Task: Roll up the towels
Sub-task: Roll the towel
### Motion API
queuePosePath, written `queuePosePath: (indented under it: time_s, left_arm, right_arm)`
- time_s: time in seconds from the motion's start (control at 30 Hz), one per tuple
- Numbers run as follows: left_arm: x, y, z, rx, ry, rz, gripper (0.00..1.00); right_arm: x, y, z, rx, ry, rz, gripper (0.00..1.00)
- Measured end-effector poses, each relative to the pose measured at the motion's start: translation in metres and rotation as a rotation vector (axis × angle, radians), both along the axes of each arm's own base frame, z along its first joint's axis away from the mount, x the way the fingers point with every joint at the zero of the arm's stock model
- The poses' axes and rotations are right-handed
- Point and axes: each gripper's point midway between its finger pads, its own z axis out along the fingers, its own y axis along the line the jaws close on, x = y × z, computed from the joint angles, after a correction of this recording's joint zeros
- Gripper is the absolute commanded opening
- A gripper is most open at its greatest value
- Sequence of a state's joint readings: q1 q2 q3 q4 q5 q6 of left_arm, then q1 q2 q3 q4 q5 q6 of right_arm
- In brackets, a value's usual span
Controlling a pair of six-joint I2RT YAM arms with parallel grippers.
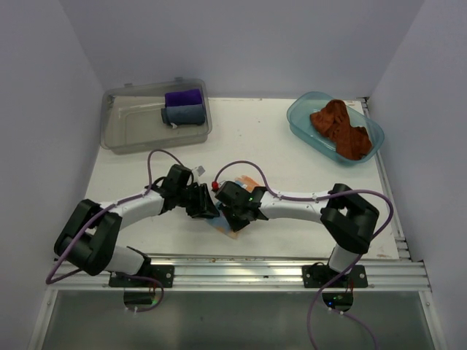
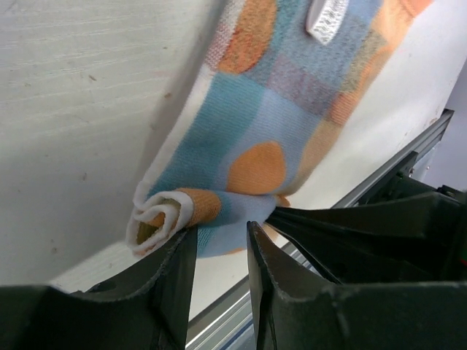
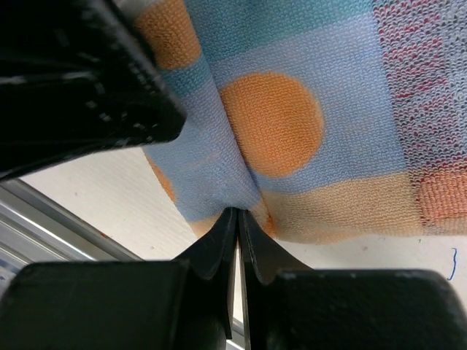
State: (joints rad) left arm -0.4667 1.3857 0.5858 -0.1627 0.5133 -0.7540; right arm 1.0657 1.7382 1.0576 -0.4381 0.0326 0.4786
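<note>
Where pale walls (image 1: pixel 255 44) box the table (image 1: pixel 255 138), a towel (image 2: pixel 270 117) lies (edge rolled).

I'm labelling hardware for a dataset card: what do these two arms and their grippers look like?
Both the left arm and right arm have white links between bulky black joints. A purple cable loops along each. The left gripper and right gripper are matte black, with tapering wedge-shaped fingers. No sleeves or readable markings.

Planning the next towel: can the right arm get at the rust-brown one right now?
Probably not yet: the right gripper is shut on the patterned towel. Otherwise the rust-brown towel lies uncovered in its open blue tub.
</note>
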Motion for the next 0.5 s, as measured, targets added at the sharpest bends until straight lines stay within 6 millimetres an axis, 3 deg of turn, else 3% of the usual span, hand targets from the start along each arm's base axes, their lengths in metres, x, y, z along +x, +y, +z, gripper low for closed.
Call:
queuePosePath:
  time_s: [0.17,0.3,0.33,0.5]
  left_arm:
    - [0.0,-0.001,-0.018,0.015,0.057,0.008,0.36]
    - [0.002,-0.004,-0.017,0.004,0.054,0.009,0.36]
    - [0.003,-0.004,-0.017,0.003,0.052,0.009,0.36]
    - [0.003,-0.004,-0.016,0.004,0.052,0.01,0.36]
  right_arm:
    - [0.0,0.0,0.001,0.005,-0.004,0.0,0.09]
    - [-0.001,-0.001,0.005,0.011,-0.017,0.002,0.3]
    - [-0.002,-0.001,0.008,0.013,-0.028,0.004,0.4]
    - [-0.007,0.002,0.031,0.018,-0.142,0.058,0.48]
